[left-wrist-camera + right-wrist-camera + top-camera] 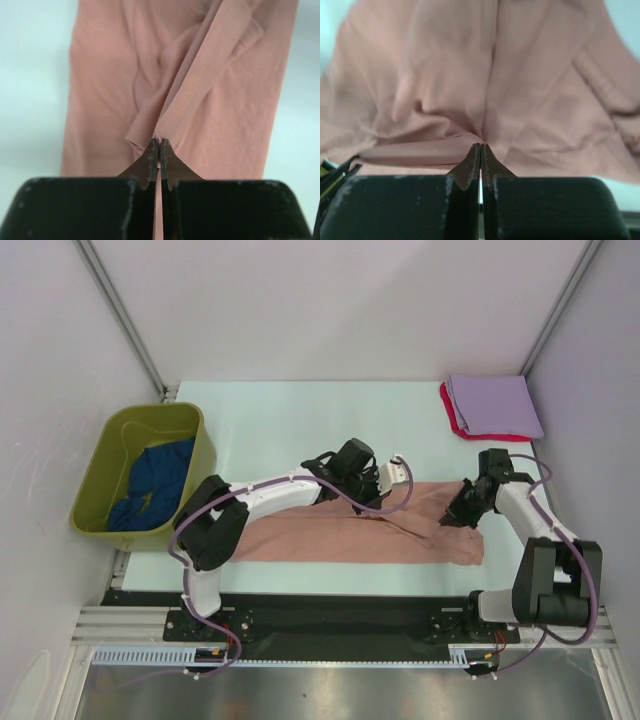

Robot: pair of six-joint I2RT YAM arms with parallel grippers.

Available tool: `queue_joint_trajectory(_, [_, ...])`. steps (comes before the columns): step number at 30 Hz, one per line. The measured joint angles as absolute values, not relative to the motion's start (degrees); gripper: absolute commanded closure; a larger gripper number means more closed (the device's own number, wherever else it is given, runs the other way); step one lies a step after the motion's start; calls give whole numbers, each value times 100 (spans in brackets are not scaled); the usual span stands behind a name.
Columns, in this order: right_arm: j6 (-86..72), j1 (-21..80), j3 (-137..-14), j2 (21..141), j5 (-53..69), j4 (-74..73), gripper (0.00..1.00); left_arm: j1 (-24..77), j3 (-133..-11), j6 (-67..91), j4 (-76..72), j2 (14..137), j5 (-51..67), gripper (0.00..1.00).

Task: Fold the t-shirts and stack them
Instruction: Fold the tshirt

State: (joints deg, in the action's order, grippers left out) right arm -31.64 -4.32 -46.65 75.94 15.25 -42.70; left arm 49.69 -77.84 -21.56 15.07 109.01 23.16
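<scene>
The salmon-pink t-shirt (330,535) lies stretched left to right across the near part of the table, rumpled at its right half. My left gripper (383,500) is shut on a raised fold of it (159,142), near the shirt's far edge at the middle. My right gripper (447,520) is shut on a pinch of the same cloth (480,147), toward the shirt's right end. A folded lavender t-shirt (495,405) rests on a folded red t-shirt (450,418) at the far right corner. The dark blue t-shirt (155,485) is bunched inside the tub.
An olive-green plastic tub (110,455) stands at the table's left edge. Grey walls close in the left, back and right sides. The arm bases and a black rail (340,615) run along the near edge.
</scene>
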Motion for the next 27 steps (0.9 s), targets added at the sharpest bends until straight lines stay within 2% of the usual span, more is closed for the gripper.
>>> queue_joint_trajectory(16, [-2976, -585, -5581, 9225, 1352, -3476, 100, 4740, -8663, -1500, 1201, 11948, 1643, 100])
queue_joint_trajectory(18, [-2982, -585, -5669, 9321, 1343, -3468, 82, 4740, -8737, -1485, 1208, 12020, 1540, 94])
queue_joint_trajectory(19, [-2974, -585, -5717, 9367, 1328, -3457, 74, 4740, -8777, -1481, 1216, 12053, 1490, 82])
queue_joint_trajectory(20, [-2965, -587, -5763, 9402, 1264, -3457, 59, 4740, -8807, -1494, 1232, 12077, 1422, 75])
queue_joint_trajectory(22, [-2906, -617, -5830, 9419, 1144, -3461, 52, 4727, -8868, -1457, 1323, 12112, 1275, 60])
queue_joint_trajectory(25, [-2842, -659, -5907, 9354, 954, -3516, 52, 4705, -8914, -1396, 1452, 12119, 1111, 53])
queue_joint_trajectory(27, [-2832, -679, -5905, 9172, 834, -3605, 53, 4705, -8956, -1391, 1520, 12119, 1066, 52])
